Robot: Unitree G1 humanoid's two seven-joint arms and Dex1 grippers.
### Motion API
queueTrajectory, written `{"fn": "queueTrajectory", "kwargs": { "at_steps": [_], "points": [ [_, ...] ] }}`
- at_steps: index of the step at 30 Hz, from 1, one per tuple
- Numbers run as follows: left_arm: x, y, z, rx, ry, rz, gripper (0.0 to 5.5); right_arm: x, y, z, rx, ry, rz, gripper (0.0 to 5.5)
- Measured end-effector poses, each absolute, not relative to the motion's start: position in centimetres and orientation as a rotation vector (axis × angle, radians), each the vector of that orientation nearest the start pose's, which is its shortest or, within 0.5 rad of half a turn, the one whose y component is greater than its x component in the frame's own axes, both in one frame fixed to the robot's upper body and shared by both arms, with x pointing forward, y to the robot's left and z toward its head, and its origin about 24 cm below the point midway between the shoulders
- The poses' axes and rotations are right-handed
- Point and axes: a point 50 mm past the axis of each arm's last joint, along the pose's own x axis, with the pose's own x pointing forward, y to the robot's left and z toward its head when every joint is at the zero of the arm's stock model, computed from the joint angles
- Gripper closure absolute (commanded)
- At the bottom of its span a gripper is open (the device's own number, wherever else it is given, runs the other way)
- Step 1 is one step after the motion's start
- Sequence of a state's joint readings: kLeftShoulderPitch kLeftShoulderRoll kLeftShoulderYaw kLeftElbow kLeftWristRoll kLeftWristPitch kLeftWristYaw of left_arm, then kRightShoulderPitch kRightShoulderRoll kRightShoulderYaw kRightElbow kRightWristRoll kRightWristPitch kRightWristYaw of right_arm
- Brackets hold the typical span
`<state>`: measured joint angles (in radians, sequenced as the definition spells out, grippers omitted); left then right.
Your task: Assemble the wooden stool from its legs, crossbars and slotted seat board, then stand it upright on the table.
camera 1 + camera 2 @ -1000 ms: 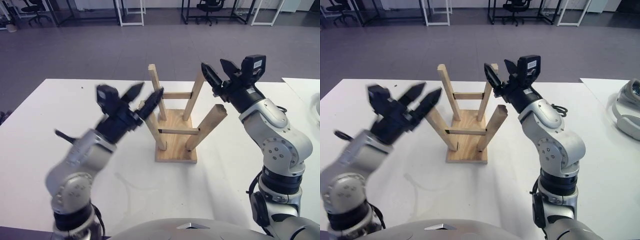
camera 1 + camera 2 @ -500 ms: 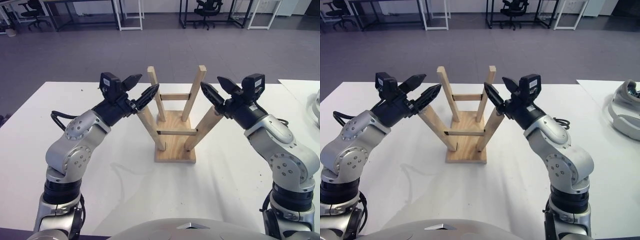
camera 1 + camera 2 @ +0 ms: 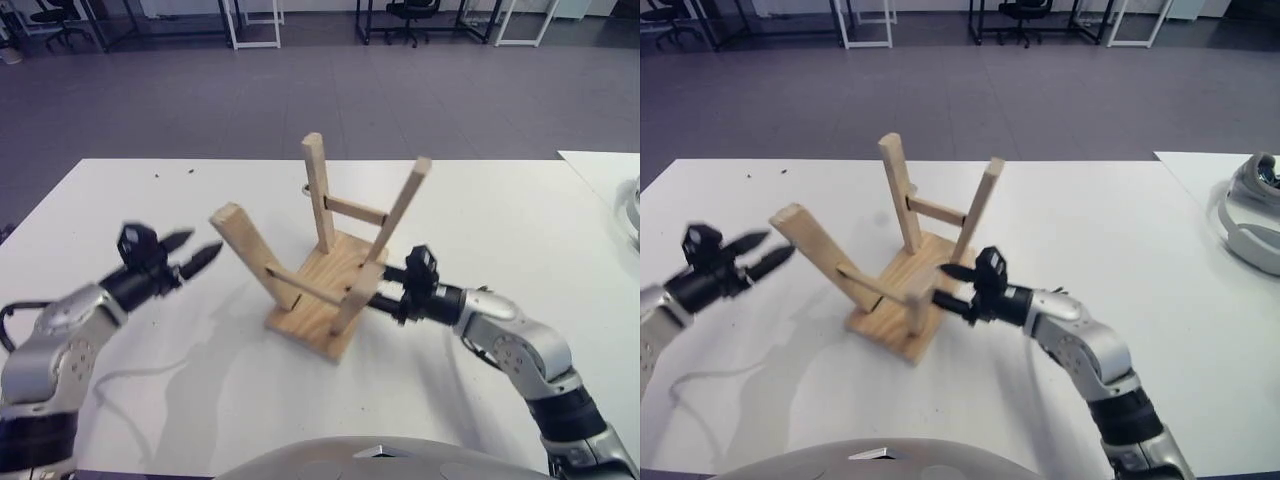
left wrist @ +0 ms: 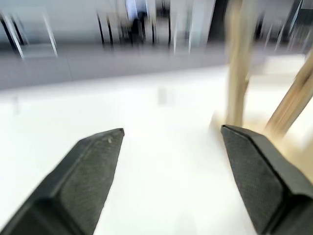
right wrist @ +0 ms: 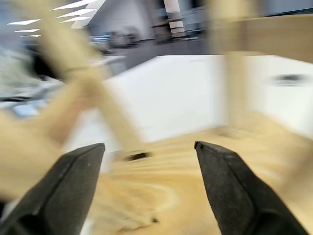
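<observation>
Right eye view: the right gripper (image 3: pixel 942 282) has its fingers (image 5: pixel 73 191) apart at the foot of the near right leg of the stool (image 3: pixel 322 195). The stool stands inverted mid-surface (image 3: pixel 500 220), seat board (image 3: pixel 315 325) down. The left gripper (image 3: pixel 203 245), fingers apart, sits clear to the left. Assembly looks done; flipping needs a firm clamp. Both arms have dropped since, and the stool has swivelled.

Head stereo fwd-down; wrist cams close to stool (image 3: pixel 312 320)
</observation>
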<state>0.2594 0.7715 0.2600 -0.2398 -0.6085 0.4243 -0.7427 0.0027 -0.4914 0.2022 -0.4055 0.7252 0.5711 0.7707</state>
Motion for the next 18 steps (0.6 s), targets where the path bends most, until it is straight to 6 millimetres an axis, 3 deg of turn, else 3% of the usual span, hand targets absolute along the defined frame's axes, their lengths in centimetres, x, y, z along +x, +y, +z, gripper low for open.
{"fn": "queueTrajectory", "kwargs": {
  "at_steps": [2,5,6,8,11,14,16,18],
  "points": [
    [16.5,27.2,6.9,0.109,0.528,-0.708,1.84,18.8,-14.2,7.0,0.259,0.369,1.14,2.06],
    [14.3,25.8,5.5,0.172,0.647,-0.856,1.84,17.7,-19.6,4.7,0.123,0.532,0.984,2.06],
    [14.2,25.3,5.0,0.213,0.67,-0.893,1.84,18.3,-21.3,3.8,0.061,0.568,0.915,2.06],
    [15.1,24.8,4.8,0.281,0.645,-0.903,1.84,21.0,-22.9,2.9,-0.01,0.552,0.801,2.06],
    [17.7,24.1,4.4,0.351,0.55,-0.853,1.84,26.7,-22.7,2.2,-0.114,0.467,0.662,2.06],
    [22.3,23.3,3.5,0.406,0.415,-0.697,1.84,30.4,-18.8,1.6,-0.199,0.413,0.732,2.06],
    [25.0,23.6,2.9,0.36,0.369,-0.542,1.84,29.8,-18.4,1.5,-0.189,0.4,0.808,2.06],
    [26.3,22.7,2.7,0.231,0.307,-0.459,1.84,27.8,-18.9,1.1,-0.137,0.393,0.846,2.06]
  ]
}}
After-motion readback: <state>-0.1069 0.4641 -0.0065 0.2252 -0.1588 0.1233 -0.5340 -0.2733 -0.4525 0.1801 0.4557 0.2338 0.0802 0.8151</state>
